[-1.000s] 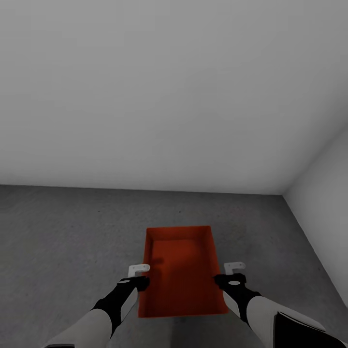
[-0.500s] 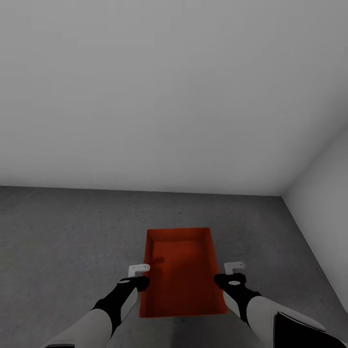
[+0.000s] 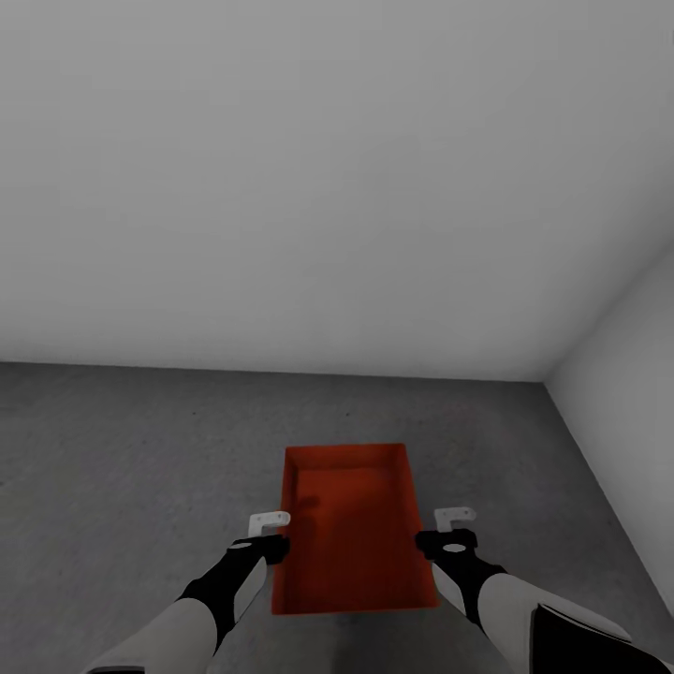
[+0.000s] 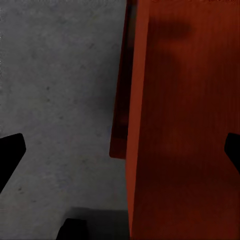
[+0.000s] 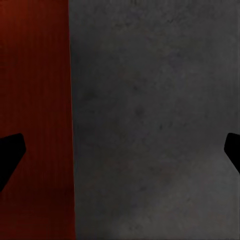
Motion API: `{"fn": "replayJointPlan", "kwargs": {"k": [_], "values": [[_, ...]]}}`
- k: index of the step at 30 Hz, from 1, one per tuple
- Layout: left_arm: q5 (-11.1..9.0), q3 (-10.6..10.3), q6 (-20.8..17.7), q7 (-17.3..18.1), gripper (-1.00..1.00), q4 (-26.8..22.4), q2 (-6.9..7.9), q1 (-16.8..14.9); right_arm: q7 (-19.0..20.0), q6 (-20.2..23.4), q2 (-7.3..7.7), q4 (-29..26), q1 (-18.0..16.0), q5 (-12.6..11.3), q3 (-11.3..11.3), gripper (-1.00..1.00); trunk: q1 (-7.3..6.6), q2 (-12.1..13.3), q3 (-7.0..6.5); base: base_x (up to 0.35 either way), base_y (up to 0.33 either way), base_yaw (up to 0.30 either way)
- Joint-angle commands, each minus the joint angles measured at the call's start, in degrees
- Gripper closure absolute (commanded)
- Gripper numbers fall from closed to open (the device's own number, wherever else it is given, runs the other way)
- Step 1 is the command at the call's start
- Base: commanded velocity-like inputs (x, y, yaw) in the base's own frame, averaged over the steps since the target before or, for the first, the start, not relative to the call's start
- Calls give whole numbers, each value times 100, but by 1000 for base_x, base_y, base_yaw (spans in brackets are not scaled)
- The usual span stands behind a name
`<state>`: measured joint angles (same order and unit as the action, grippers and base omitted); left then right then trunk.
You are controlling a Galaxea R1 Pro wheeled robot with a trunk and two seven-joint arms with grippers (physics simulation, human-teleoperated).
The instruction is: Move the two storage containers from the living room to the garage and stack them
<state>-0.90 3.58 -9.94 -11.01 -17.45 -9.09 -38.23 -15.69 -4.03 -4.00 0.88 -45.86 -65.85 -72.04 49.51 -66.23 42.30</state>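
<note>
Head view: an orange-red storage container (image 3: 348, 524) sits open-topped on another red container on the dark grey concrete floor (image 3: 131, 449) of the garage, its long sides running away from the robot. Grey-white walls (image 3: 328, 178) meet the floor beyond it, with a corner at the far right. The left claw (image 3: 270, 530) hangs at the container's left long side, near its near end, and the right claw (image 3: 449, 528) hangs at the right long side, level with the left one. Each arm ends in a black wrist with a pale bracket just past it. Whether either claw touches the rim cannot be told from here.

Left wrist view: the container (image 4: 185, 125) shows as a ribbed red wall with its edge running through the picture, and mottled floor (image 4: 55, 85) lies beside it. Two dark fingertips (image 4: 10, 152) stand at opposite borders, well apart, so the left claw (image 4: 120, 155) is spread wide, straddling the wall without closing on it. A lower red edge shows beside the wall, and it belongs to the second bin underneath.

Right wrist view: the container (image 5: 32, 115) takes one side, the floor (image 5: 155, 115) the rest. The fingertips (image 5: 10, 152) again sit far apart at the borders, so the right claw (image 5: 120, 152) is spread wide with the red wall between them, ungripped.
</note>
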Motion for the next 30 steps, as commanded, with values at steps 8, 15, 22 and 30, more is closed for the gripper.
{"fn": "replayJointPlan", "kwargs": {"k": [8,15,22,30], "values": [[-10,32,-34,-8,-100,-11,-5,0,-4,-21,-4,9,-2,-59,-47,-100,-176,320,-140,0,0,0],[-16,28,-89,18,-100,-7,-23,0,-5,-18,10,22,170,-46,-45,-100,-330,601,-266,0,0,0],[-163,53,-69,4,-100,521,6,0,2,-40,195,26,780,-39,-51,-100,-484,881,-392,0,0,0],[-529,64,-21,-35,-100,1059,119,0,8,-148,215,27,1138,-34,-50,-100,-659,1202,-535,0,0,0]]}}
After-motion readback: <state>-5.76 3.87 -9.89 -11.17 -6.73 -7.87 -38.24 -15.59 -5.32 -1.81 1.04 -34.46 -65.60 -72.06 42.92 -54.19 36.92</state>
